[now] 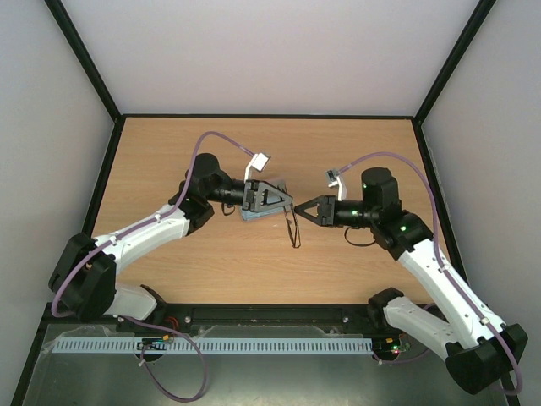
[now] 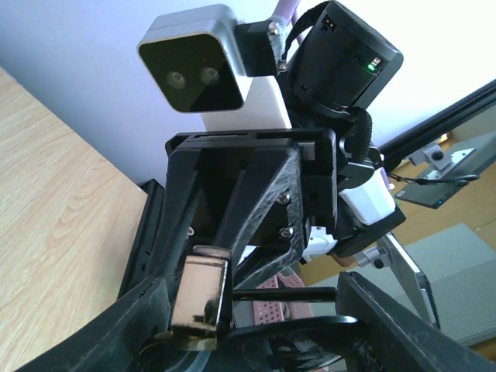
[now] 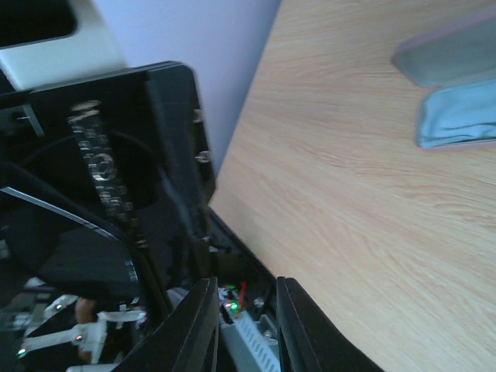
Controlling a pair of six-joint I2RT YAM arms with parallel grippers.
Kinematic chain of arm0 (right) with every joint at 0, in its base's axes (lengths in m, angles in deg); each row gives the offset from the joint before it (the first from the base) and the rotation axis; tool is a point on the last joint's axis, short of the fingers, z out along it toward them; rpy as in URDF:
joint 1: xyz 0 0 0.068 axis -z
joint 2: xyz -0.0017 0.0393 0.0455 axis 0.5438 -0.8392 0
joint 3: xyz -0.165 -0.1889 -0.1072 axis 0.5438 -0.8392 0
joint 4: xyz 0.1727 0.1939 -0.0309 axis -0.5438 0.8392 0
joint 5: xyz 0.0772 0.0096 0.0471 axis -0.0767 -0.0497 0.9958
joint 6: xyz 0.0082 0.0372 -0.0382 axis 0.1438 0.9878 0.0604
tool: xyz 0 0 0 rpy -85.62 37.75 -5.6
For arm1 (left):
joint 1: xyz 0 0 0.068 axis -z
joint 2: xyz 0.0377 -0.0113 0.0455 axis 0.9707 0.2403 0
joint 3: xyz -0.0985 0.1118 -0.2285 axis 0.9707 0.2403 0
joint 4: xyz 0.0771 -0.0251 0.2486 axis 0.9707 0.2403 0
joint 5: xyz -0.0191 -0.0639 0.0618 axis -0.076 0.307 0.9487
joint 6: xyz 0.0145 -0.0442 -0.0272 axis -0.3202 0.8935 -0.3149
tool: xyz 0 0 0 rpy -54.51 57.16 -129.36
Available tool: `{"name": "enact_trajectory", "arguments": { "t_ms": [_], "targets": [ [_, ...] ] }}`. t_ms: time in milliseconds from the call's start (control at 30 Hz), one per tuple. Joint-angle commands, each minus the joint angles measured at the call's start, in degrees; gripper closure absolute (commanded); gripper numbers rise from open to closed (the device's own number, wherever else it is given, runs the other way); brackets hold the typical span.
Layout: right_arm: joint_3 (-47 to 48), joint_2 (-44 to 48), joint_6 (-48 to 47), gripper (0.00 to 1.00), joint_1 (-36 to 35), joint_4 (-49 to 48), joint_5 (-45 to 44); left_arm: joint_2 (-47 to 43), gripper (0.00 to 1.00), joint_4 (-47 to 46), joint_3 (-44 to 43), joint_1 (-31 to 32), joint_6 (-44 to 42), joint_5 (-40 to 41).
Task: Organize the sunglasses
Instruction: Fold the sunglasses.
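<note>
Your left gripper (image 1: 287, 201) is above the middle of the wooden table (image 1: 169, 152). It is clamped on the sunglasses (image 1: 294, 230). From the top you can see a thin dark part of them hanging down below the tips of the gripper. In the left wrist view, one brown shiny lens of the sunglasses (image 2: 200, 298) stands up next to one finger (image 2: 139, 329). A thin dark wire runs across to the other finger. Your right gripper (image 1: 297, 210) points at the left one, and their tips are very close together. In the right wrist view, its two fingers (image 3: 194, 325) are a little bit apart and nothing is between them. A case (image 1: 254, 213) lies on the table under the left gripper. It looks blue-grey with a pink edge (image 3: 457, 77). The sunglasses are up in the air just beside the case, not inside it.
</note>
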Motion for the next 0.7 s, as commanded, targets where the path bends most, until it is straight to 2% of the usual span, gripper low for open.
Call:
{"name": "enact_trajectory", "arguments": {
  "t_ms": [0,367,667],
  "targets": [
    [0.2,1.9,2.3,0.77,0.0,-4.4,4.7,-1.3,0.49,-5.4,0.7,-0.1,1.5,-2.9],
    [0.3,3.6,2.0,0.77,0.0,-2.4,2.3,-1.6,0.49,-5.0,0.6,-0.1,1.4,-2.9],
    [-2.7,4.1,3.9,0.75,0.0,-6.7,8.1,0.0,0.49,-6.2,0.0,-0.1,2.5,-2.9]
  ]
}}
